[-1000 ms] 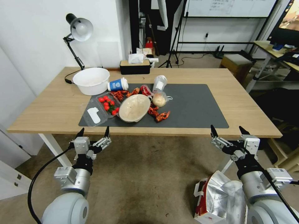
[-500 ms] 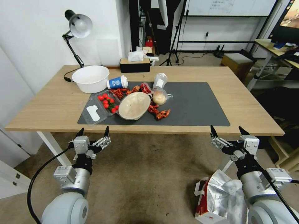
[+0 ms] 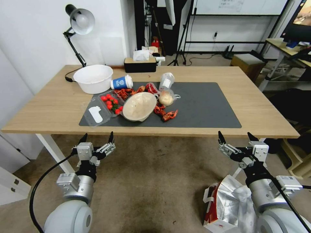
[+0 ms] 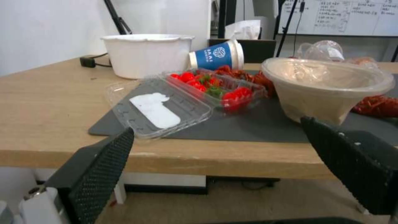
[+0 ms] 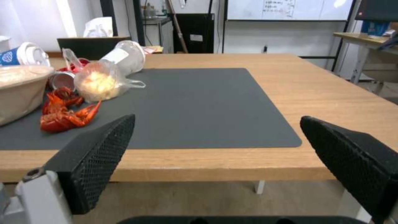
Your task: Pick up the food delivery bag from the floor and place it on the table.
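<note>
right tool [image 5: 215, 165] open, empty | before table [image 5: 331, 99] edge | mat [image 5: 199, 102] ahead

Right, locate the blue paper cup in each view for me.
Head view: the blue paper cup lies on its side beside the white bowl.
Left wrist view, between white bowl and beige bowl.
Right wrist view, behind the beige bowl, partly cut off.
Shared landmark: the dark grey mat.

the bag [image 3: 226, 202] stands on the floor [image 3: 152, 181] at 5 o'clock, mouth open, crumpled silver lining showing, red side and white strap facing 9 o'clock. the table [image 3: 48, 106] spans 12 o'clock, light wood with a grey mat [image 3: 207, 106].
</note>
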You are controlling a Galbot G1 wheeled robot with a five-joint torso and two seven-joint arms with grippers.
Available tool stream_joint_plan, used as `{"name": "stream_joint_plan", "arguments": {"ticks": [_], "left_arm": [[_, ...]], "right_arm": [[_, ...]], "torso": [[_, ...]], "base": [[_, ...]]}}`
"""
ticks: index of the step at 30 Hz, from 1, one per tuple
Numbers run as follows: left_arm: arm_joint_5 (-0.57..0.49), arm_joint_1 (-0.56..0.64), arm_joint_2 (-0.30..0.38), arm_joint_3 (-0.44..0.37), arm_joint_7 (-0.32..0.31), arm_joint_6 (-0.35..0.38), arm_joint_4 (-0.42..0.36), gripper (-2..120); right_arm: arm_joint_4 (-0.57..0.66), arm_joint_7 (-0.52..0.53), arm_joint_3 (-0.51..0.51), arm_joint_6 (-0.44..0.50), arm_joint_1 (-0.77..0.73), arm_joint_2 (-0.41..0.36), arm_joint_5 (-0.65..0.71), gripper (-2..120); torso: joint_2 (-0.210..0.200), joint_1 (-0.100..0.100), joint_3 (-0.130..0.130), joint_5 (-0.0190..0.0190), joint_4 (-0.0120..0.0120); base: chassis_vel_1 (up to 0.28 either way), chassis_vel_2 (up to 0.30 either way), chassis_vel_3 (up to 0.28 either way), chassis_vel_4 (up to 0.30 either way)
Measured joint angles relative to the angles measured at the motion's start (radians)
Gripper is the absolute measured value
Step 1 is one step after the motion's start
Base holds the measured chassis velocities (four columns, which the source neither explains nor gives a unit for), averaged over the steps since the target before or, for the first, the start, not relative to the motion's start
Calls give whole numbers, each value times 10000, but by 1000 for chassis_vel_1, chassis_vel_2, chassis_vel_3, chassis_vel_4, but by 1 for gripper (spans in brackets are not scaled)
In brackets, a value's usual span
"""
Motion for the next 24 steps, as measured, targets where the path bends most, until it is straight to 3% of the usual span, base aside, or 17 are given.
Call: {"name": "stream_joint_plan", "arguments": {"ticks": [10, 24], "left_arm": [[-1, -12, 19, 17, 15, -98, 52, 100], [1, -28, 15, 18, 70, -114, 107, 100]], "right_arm": [[-25, -14, -39, 44, -4, 7, -24, 100], [-129, -213, -39, 300, 9, -1, -83, 100]], "torso": [[-418, -178, -240, 1, 0], [-1323, -561, -761, 1, 0]], "base": [[0, 0, 0, 0], [0, 0, 0, 0]]}}
